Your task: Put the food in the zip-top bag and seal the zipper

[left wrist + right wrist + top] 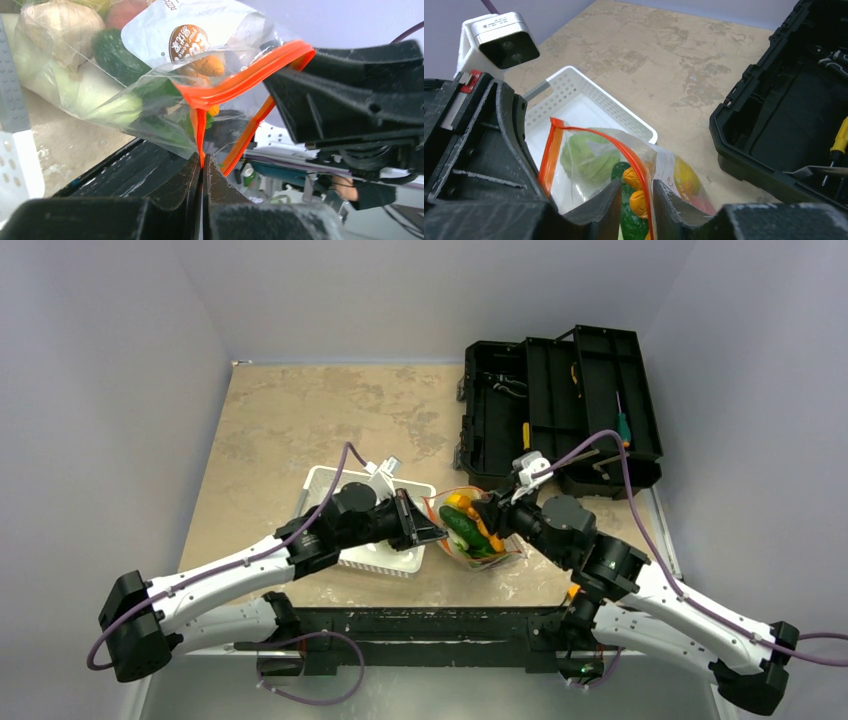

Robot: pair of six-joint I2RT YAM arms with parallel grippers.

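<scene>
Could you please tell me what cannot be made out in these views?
Slider of the zipper: in no view; too small from the top, and in the wrist views the strip runs behind the left end effector and right end effector.
Zip-top bag bottom: right wrist view, behind its fingers.
White basket interior: top view, under the left arm.
Tools in the black toolbox: top view, too small.

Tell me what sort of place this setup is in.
Most likely a robot test cell in a lab, not a kitchen: plain walls box in one marbled tabletop, two robot arms are bolted to its near edge, and an open black toolbox with screwdrivers sits at the back.
</scene>
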